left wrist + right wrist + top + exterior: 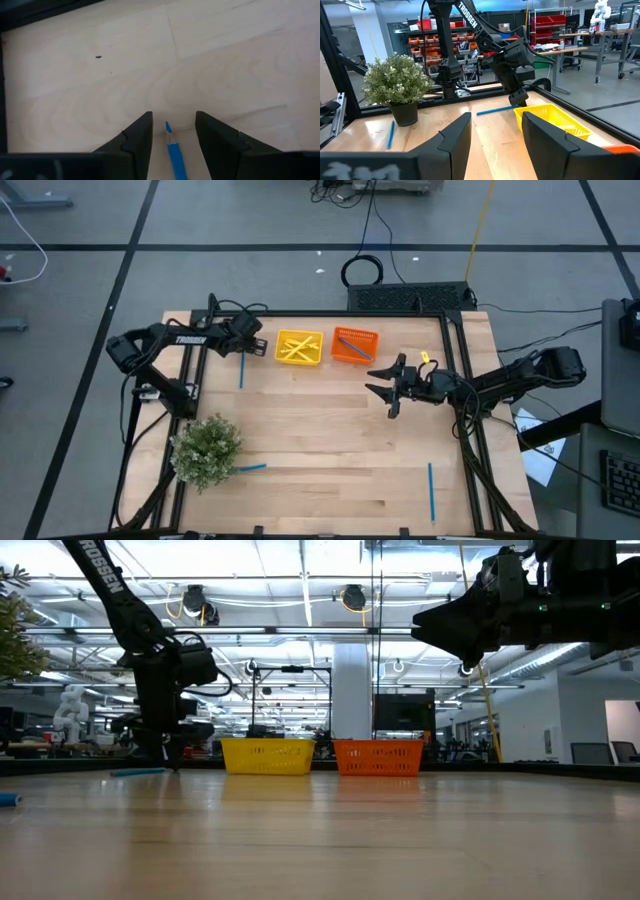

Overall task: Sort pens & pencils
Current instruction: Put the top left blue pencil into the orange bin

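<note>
A bright blue pen [241,372] lies flat on the table near the left side, also seen in the low view [138,772]. My left gripper [172,120] is open and low over the pen's far end [173,147], with a finger on each side and a gap to both. Two more blue pens lie on the table, one beside the plant [250,468] and one near the right front [431,490]. The yellow tray [299,347] holds yellow sticks, and the orange tray [355,345] holds a blue one. My right gripper [378,383] is open and raised above the table [430,625], in front of the orange tray.
A bushy green plant in a dark pot [207,448] stands near the table's left front. The two trays sit side by side at the far edge. A black frame rims the table [455,370]. Bare wood lies across the middle [320,430].
</note>
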Controlling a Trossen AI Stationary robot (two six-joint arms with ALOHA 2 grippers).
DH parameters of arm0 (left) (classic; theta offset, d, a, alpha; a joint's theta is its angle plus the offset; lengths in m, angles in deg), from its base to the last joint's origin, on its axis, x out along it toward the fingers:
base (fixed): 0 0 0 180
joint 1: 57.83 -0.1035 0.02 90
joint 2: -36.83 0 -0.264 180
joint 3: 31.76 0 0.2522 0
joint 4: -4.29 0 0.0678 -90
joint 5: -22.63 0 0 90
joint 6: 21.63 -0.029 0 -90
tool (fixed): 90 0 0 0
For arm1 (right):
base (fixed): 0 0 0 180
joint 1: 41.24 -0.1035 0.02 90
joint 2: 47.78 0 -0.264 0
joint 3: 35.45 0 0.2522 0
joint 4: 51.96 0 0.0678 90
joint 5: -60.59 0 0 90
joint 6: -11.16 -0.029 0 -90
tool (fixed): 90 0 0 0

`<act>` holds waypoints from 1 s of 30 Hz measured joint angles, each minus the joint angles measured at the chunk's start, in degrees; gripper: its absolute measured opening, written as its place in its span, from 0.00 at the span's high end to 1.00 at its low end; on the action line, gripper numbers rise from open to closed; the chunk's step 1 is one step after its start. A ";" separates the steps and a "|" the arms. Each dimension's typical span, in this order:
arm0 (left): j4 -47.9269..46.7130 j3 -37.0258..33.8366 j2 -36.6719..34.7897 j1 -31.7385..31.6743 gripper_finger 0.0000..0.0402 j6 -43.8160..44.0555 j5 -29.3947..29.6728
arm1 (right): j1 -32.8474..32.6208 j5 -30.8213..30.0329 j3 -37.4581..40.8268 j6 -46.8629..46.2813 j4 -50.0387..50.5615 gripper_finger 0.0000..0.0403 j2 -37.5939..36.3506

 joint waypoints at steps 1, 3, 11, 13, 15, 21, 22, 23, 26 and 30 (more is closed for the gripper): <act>-0.81 0.00 0.00 0.00 0.62 -0.22 -0.24 | 0.00 0.00 0.00 0.00 0.01 0.59 0.00; -2.47 0.07 0.00 0.00 0.65 0.07 -0.86 | 0.00 0.00 0.00 0.02 -0.01 0.59 0.00; -4.78 0.07 -0.50 -0.09 0.82 0.63 -4.88 | -0.01 0.00 0.00 0.04 0.01 0.59 0.00; -5.58 0.04 -1.01 -0.06 0.83 -0.25 -5.09 | 0.00 0.00 0.00 0.04 0.01 0.59 0.00; -6.49 -0.09 -1.90 -0.02 0.84 -0.18 -5.01 | 0.00 0.00 0.00 0.04 0.01 0.59 0.00; -12.11 -0.31 -5.09 -0.02 0.84 0.45 -6.80 | -0.02 0.00 0.00 0.04 0.03 0.59 0.00; -13.34 -0.33 -5.50 -0.02 0.84 0.74 -6.78 | 0.00 0.00 0.00 0.04 0.03 0.59 0.00; -14.14 -0.33 -5.64 0.02 0.84 0.96 -6.73 | 0.00 0.00 0.00 0.04 0.03 0.59 -0.01; -13.66 -0.33 -5.65 0.00 0.84 1.68 -6.47 | 0.00 0.00 0.00 0.04 0.03 0.59 0.00; -9.70 -0.33 -5.64 -0.02 0.84 1.99 -6.01 | 0.00 0.00 -0.02 -1.03 0.08 0.59 0.00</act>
